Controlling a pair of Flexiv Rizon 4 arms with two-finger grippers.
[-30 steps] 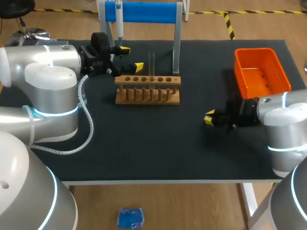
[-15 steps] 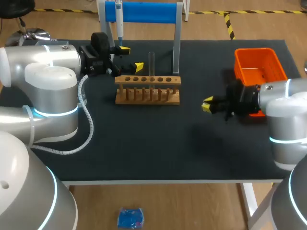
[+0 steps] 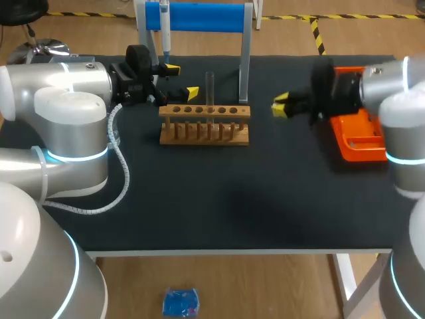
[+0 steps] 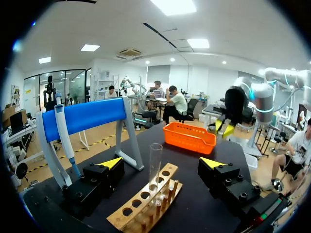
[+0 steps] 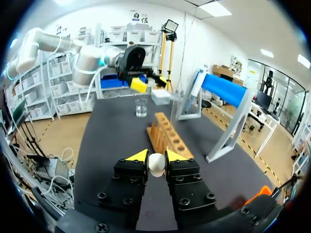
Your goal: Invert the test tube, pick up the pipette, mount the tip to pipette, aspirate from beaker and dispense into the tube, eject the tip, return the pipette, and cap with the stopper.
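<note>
A clear test tube (image 3: 210, 88) stands upright in the wooden rack (image 3: 204, 126). My left gripper (image 3: 182, 80) is open just left of the rack. In the left wrist view the tube (image 4: 155, 162) rises between and ahead of its spread fingers (image 4: 112, 162), not touching them. My right gripper (image 3: 282, 106) hovers to the right of the rack, shut on a small white stopper (image 5: 156, 165). The pipette (image 3: 166, 30) hangs on the blue-barred stand (image 3: 206, 16) behind the rack. A beaker (image 5: 141, 108) and a white tip box (image 5: 160, 96) stand beyond the rack (image 5: 167, 136).
An orange bin (image 3: 362, 133) sits at the table's right, under my right arm. The stand's legs (image 3: 244, 63) come down close behind the rack. The black mat (image 3: 219, 199) covers the table in front.
My right arm has risen and swung from the front right of the table back and left toward the rack, with the stopper still in its grip. The left arm has not moved.
</note>
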